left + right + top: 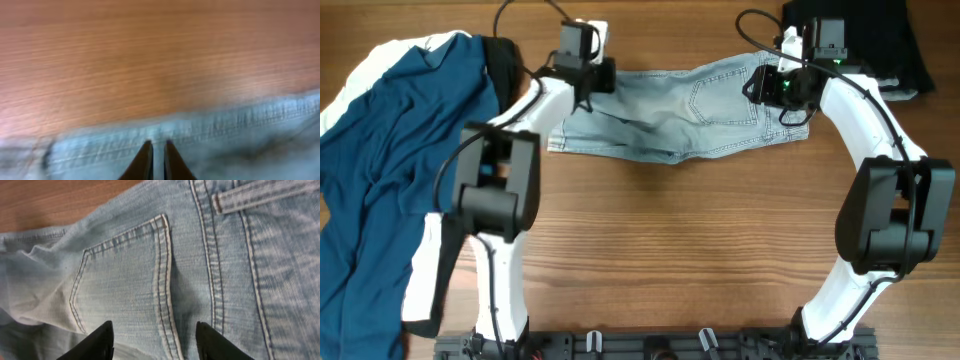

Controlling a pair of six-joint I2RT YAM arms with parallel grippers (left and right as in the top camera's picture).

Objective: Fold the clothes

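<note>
The pale-blue denim shorts lie spread across the far middle of the wooden table, back pocket up. My left gripper is at their left end. In the left wrist view its fingers are nearly closed on the stitched edge of the denim; that view is blurred. My right gripper is over the shorts' right end. In the right wrist view its fingers are half open and empty just above the back pocket.
A large navy garment lies at the left over a white one. A black garment lies at the far right corner. Bare wood lies in front of the shorts.
</note>
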